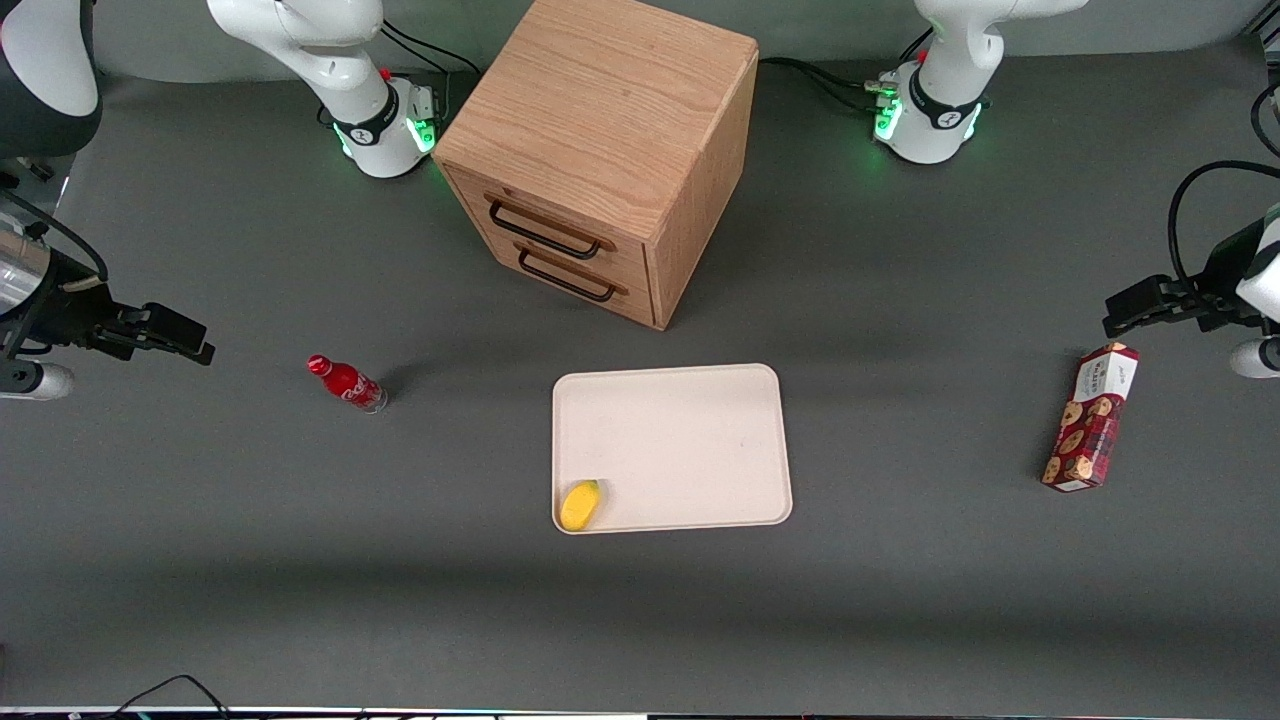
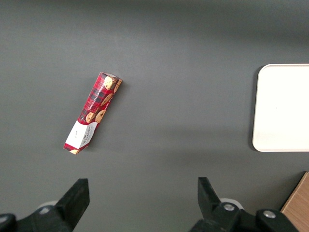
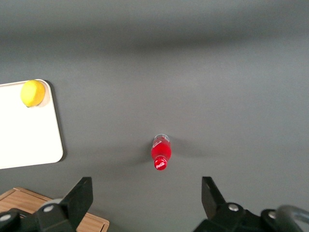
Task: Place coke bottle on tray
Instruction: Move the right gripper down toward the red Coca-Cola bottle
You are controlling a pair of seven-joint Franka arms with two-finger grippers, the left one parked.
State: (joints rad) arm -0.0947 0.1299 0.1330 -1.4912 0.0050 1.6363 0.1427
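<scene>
On the bench [image 1: 900, 600], coke bottle [image 1: 348, 383] stands upright, apart from tray [image 1: 690, 420].
Bottle's long axis is vertical, red cap up, clear base down on the bench; it sits toward the working arm's end, at about 9 o'clock from the tray in front view, well apart. Claw [image 1: 190, 340] hovers released, fingers [image 3: 77, 200] spread wide, raised above the bench, at roughly 9 o'clock from the bottle, not touching. Yellow fruit [image 1: 580, 504] lies in the tray's near corner. Wooden cabinet [image 1: 600, 150] at tray's 12 o'clock.
</scene>
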